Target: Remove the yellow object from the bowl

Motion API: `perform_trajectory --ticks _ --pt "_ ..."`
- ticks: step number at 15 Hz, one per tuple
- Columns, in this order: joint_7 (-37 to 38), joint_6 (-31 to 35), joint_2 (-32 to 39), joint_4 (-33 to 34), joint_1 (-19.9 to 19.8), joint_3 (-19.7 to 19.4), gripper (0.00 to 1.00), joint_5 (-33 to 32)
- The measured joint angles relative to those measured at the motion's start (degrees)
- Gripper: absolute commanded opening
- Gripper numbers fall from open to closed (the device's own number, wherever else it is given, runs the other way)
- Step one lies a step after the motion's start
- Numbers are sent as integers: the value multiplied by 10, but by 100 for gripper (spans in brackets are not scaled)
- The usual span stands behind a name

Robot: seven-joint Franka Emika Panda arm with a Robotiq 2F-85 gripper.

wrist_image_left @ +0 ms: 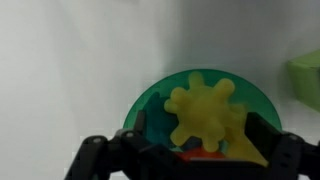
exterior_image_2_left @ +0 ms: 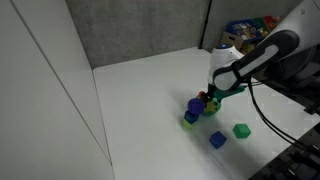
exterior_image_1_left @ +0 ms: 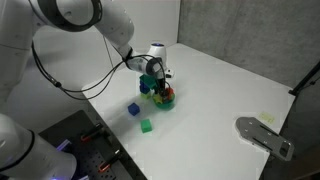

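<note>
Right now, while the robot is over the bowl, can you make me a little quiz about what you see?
1. True or false: the yellow star-shaped piece lies inside the green bowl.
2. Pick one: where is the gripper? A) right over the green bowl. B) beside the loose green cube. C) over the grey metal part at the table's edge.
3. Fill in: in the wrist view, the other toy piece showing at the yellow one's lower edge is coloured ____.

Key: 1 true; 2 A; 3 orange-red.
</note>
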Motion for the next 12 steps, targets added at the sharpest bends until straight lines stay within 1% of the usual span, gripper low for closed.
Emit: perform_trajectory --ticks 6,12 --pt "-25 3 6 0 -29 37 100 53" --pt "-27 29 7 0 -38 37 100 55"
